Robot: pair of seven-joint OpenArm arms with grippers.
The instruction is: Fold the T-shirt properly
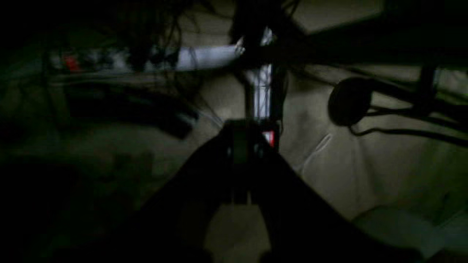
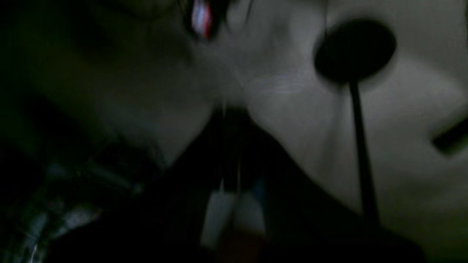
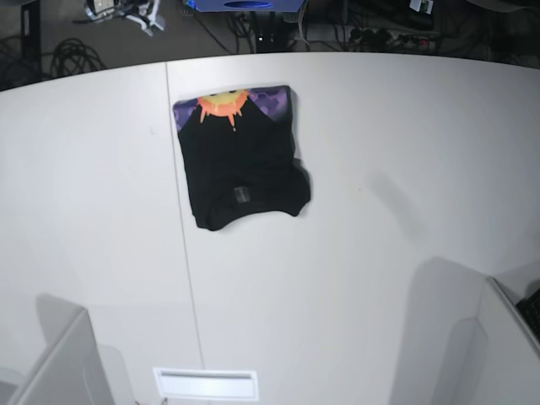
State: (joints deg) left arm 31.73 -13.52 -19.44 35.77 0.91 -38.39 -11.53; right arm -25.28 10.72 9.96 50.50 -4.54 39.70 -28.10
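Both wrist views are dark and blurred: left gripper (image 1: 239,171) and right gripper (image 2: 230,160) appear closed, empty. T-shirt (image 3: 243,169) lies folded on table (image 3: 380,253), print partly covered.

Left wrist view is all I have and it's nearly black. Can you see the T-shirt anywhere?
Observer: Yes, in the base view. The T-shirt lies flat on the white table, folded into a compact block.
Operator: Which side is facing up?
Observer: Mostly plain black. A strip of the orange sun print shows along the edge farthest from the camera.
Operator: Is either arm near it?
Observer: No arm appears in the base view at all, so nothing is touching the shirt.
Operator: Any landmark to line up on?
Observer: A thin seam in the tabletop runs right along one side edge of the shirt.
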